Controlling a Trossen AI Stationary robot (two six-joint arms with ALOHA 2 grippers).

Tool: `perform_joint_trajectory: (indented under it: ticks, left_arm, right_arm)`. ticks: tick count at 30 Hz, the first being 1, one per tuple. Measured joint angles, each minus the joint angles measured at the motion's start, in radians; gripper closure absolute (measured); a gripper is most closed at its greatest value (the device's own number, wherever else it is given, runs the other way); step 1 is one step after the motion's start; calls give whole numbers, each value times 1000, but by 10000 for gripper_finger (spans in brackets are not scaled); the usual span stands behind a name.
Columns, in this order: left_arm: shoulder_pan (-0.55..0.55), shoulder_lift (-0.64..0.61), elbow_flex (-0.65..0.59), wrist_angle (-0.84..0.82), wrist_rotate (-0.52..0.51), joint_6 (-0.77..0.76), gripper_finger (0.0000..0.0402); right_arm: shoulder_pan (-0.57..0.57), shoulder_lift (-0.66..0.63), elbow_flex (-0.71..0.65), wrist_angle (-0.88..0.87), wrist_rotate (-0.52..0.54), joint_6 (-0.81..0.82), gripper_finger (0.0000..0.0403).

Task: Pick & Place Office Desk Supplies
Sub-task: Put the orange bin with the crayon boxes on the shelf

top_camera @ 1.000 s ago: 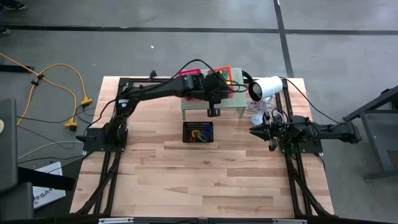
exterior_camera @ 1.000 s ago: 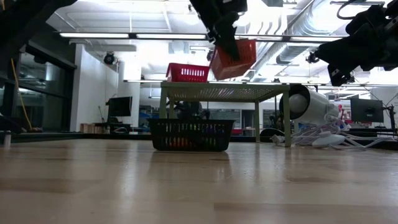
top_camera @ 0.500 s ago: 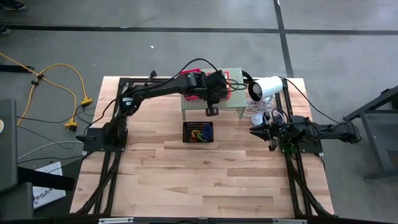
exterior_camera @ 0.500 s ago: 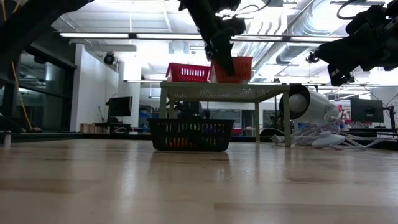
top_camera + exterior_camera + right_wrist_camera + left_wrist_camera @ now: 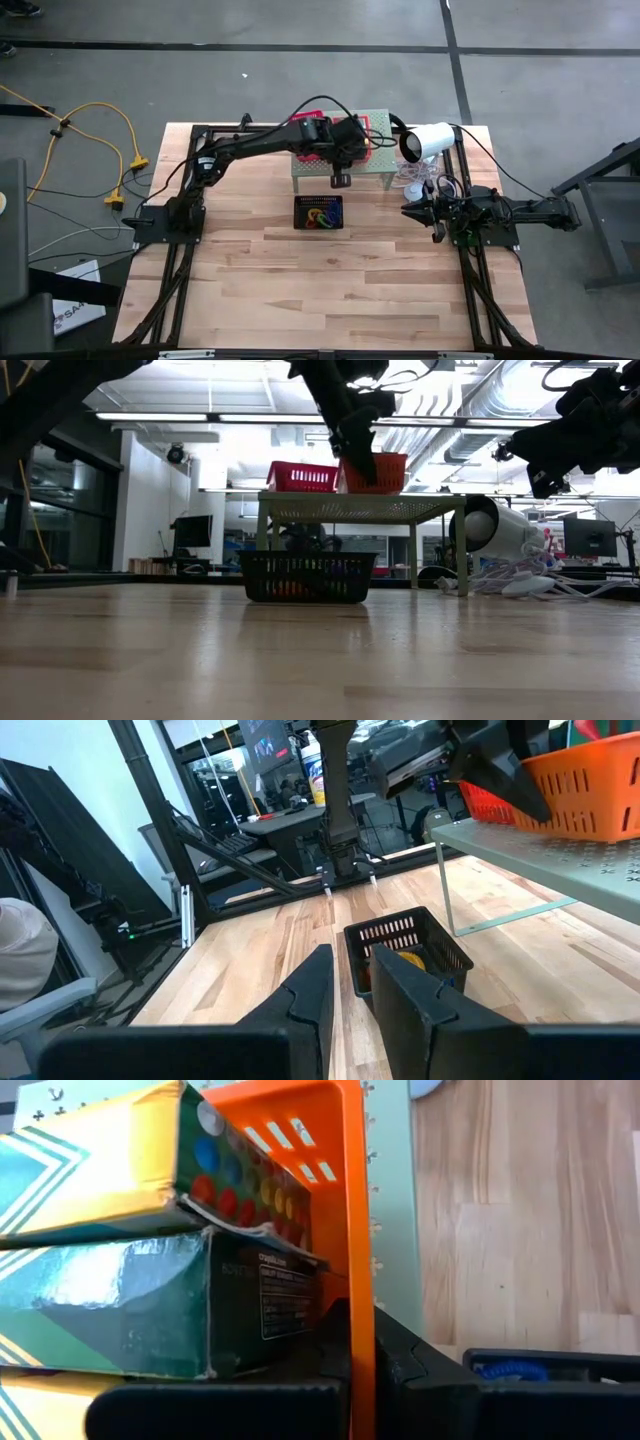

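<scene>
Since a second earlier, the orange plastic slotted basket (image 5: 374, 472) had come down from a tilted, raised position onto the pale-green perforated shelf (image 5: 350, 508), beside a red basket (image 5: 300, 476). The left gripper (image 5: 352, 1380) pinched the orange basket's wall between its fingers. Inside lay yellow-and-green cardboard boxes (image 5: 130, 1270); their fine print was illegible. The right gripper (image 5: 350, 995) hovered above the wooden surface (image 5: 330, 280), fingers slightly spread, empty. Coloured loops (image 5: 320, 217) lay in the black mesh basket (image 5: 318, 212).
</scene>
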Motion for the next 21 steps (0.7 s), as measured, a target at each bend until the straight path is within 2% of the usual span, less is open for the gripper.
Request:
perform_joint_trajectory:
  ticks: [13, 21]
  left_arm:
    - [-8, 0, 0, -31, -3, -28, 401]
    - [-32, -5, 0, -32, -53, -40, 401]
  right_arm:
    - [0, 0, 0, 0, 0, 0, 345]
    - [0, 0, 0, 0, 0, 0, 345]
